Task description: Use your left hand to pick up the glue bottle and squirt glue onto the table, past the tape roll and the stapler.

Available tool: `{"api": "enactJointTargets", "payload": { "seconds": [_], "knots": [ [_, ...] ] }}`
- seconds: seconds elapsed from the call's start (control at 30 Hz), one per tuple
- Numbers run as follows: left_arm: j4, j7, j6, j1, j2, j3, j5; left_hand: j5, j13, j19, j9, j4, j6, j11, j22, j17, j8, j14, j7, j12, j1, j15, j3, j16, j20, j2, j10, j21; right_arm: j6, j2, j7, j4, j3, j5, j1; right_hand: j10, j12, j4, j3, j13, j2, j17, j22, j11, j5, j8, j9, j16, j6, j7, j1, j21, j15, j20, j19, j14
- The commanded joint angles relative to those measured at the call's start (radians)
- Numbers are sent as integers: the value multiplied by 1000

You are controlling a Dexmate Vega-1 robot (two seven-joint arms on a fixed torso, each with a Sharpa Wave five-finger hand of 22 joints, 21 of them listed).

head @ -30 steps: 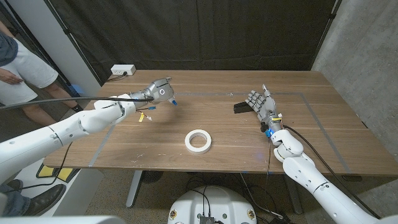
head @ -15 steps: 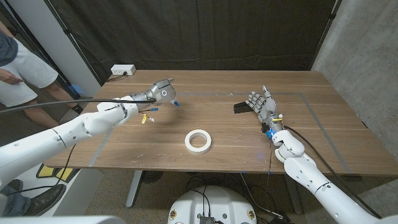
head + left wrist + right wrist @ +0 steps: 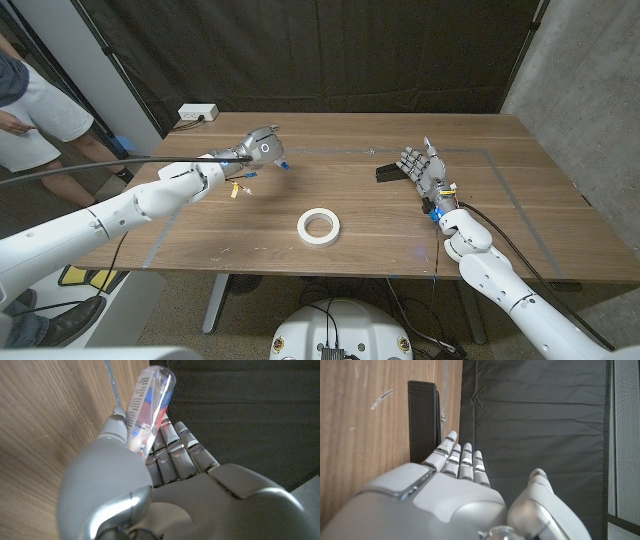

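the fingers [image 3: 172, 440] of the robot's left hand [image 3: 257, 148] wrap a clear glue bottle [image 3: 148, 407], thumb on one side and the rest behind it, its printed label in red, blue and white showing in the left wrist view. in the head view the bottle's blue tip [image 3: 282, 165] pokes out of that hand, held well above the wooden counter [image 3: 560, 215] on its left half. nearest the robot, a white tape roll [image 3: 319, 226] lies flat on the counter near the front middle, well apart from both hands. small yellow and blue tags [image 3: 240, 183] hang off the left wrist, above the wood. on the right side, the right hand [image 3: 422, 168] stands on its edge with palm upright, fingers [image 3: 458, 457] straight, close together and holding nothing. just beyond its fingertips sits a black stapler [image 3: 388, 172] on the counter, close to the hand; whether they touch cannot be told. a thin pale tape line [image 3: 520, 222] marks a rectangle on the counter top. farther back, a white power strip [image 3: 197, 113] rests at the far left corner of the counter. a black curtain [image 3: 330, 50] hangs behind, and a person in pale shorts [image 3: 40, 115] stands at the far left edge.
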Motion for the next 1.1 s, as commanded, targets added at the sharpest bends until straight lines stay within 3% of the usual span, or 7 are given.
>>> {"api": "enactJointTargets", "payload": {
  "seconds": [0.03,0.27,0.57,0.63,0.73,0.83,1.1],
  "knots": [
    [2,-25,-2,3,-9,-19,-49,-1,-6,6,2,173,85,-98,1,3,-2,11,28,-6,-9,-46,180,-2,-130,-22,96,-2,0,-1,-18,-14,-2,-12,-7,11,3,-2,-4,3,9,2,3,-1,0,3,5,0,7,-4,-4,-1,0,-2,6,8],
    [22,-2,-1,-4,-14,-16,-51,-1,-12,8,2,171,88,-100,1,4,-4,12,25,-9,-8,-49,187,1,-129,-18,98,-2,-3,4,-34,-21,-8,-21,-6,10,3,-2,-4,4,10,2,3,-3,0,2,5,0,7,-4,-4,-2,0,-2,6,9],
    [42,32,-5,-8,-13,-14,-70,0,-22,8,1,145,98,-102,0,3,-6,13,27,-13,20,-51,209,0,-131,-24,103,-5,-5,9,-52,-24,-15,-35,-2,11,3,-3,-4,4,10,2,3,-1,0,2,5,-1,8,-4,-3,-2,-1,-2,6,8],
    [44,41,0,-3,-13,-17,-84,-2,-24,8,2,140,94,-96,1,2,-9,2,18,-19,21,-51,212,-4,-132,-29,92,-5,-5,11,-54,-25,-15,-33,-2,11,3,-3,-4,4,10,2,3,-1,0,2,5,0,8,-3,-3,-2,-1,-2,6,9],
    [45,54,19,11,-19,-34,-137,-3,-27,9,2,144,88,-99,1,2,-13,-8,16,-23,12,-49,212,-5,-135,-33,83,-5,-3,11,-60,-25,-17,-43,0,11,3,-3,-4,4,10,2,3,-1,0,2,5,0,8,-4,-3,-2,0,-2,6,9],
    [50,34,34,19,-34,-49,-190,-6,-30,13,1,166,80,-101,2,4,-21,-13,15,-23,-29,-47,199,-2,-138,-45,82,-5,-5,12,-63,-23,-19,-45,3,11,3,-3,-4,4,10,2,3,-2,0,2,5,0,8,-3,-3,-2,1,-2,6,10],
    [75,34,60,27,-70,-70,-301,-4,-31,14,1,168,74,-99,2,4,-25,-22,11,-25,-34,-50,201,-3,-133,-47,72,-4,-22,13,-69,-13,-23,-45,14,12,3,-3,-4,4,11,2,3,-1,0,2,5,0,9,-5,-3,-2,0,-2,6,10]
  ]
}}
